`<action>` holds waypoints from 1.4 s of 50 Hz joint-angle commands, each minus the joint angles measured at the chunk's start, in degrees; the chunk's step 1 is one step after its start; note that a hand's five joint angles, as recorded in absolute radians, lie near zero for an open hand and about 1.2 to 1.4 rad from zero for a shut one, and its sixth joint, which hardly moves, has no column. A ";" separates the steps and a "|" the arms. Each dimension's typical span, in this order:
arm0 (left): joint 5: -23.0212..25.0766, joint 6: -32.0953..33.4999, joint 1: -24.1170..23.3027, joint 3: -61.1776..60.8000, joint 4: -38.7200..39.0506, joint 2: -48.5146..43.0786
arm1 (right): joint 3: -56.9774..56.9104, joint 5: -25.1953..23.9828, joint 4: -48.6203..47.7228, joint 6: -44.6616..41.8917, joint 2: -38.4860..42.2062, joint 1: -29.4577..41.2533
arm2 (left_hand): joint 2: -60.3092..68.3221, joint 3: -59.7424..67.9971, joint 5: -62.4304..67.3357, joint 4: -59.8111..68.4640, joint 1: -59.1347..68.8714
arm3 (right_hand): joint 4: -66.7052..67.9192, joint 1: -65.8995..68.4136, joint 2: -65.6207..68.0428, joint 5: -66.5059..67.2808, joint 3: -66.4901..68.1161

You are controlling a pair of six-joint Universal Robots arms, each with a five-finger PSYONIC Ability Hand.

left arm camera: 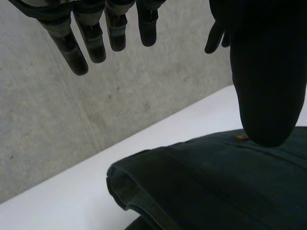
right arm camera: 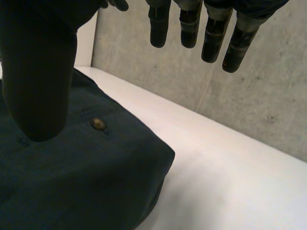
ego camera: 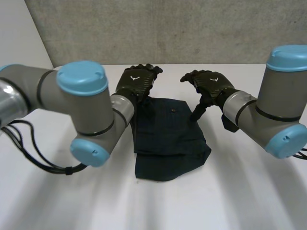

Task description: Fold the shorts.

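Shorts [ego camera: 168, 139] lie folded on the table [ego camera: 240, 191]; the left hand [ego camera: 136, 81] and right hand [ego camera: 209, 86] hover at the far corners, fingers released, holding nothing.

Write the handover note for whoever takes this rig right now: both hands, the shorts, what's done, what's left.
Left hand: open, fingers straight, over the shorts' far left corner, holding nothing.
Right hand: open, over the far right corner, holding nothing.
Shorts: mid-table between the hands, button up near the far edge.
Done: cloth lies in stacked layers, so at least one fold looks made.
Left: a lower layer sticks out at the near edge; probably one more fold or a tidy.
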 commanded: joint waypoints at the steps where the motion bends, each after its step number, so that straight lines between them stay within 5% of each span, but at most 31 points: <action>1: -1.21 -0.54 -0.03 11.29 -11.96 -6.79 | -7.63 -0.39 6.51 0.21 5.71 0.31 | -0.38 -1.24 -1.44 -0.59 0.29 | -3.80 -1.67 -2.70 -3.78 -2.35; 16: -12.72 -0.81 -2.84 9.01 -20.85 -11.63 | -14.06 -0.57 12.77 -2.77 16.44 0.75 | -0.38 -1.24 -1.44 -0.59 0.29 | -3.80 -1.67 -2.70 -3.78 -2.35; 25: -12.03 2.00 -1.88 4.62 -20.76 -11.81 | -12.05 0.13 12.51 -13.75 17.94 1.01 | -0.71 -1.58 -1.77 -0.93 -0.04 | -3.80 -1.67 -2.70 -3.78 -2.35; 35: -5.79 2.27 -2.05 4.35 -17.25 -10.40 | -8.00 -0.13 7.68 -15.43 16.89 1.01 | -0.88 -1.75 -1.94 -1.10 -0.21 | -3.80 -1.67 -2.70 -3.78 -2.35; 47: -4.99 1.65 3.13 -0.65 -16.63 3.91 | 1.14 0.57 -1.11 -12.45 1.17 -1.36 | -1.55 -2.42 -2.61 -1.77 -0.88 | -3.80 -1.67 -2.70 -3.78 -2.35; 56: -5.08 0.16 12.34 -4.25 -20.57 25.16 | 0.71 11.45 1.51 -3.05 -16.14 -3.81 | -1.56 -2.42 -2.61 -1.77 -0.89 | -3.80 -1.67 -2.70 -3.78 -2.35; 70: 0.98 -1.25 15.17 -9.18 -24.89 32.23 | 1.40 13.40 7.14 -2.43 -19.85 -4.79 | -1.60 -2.47 -2.66 -1.82 -0.93 | -3.80 -1.67 -2.70 -3.78 -2.35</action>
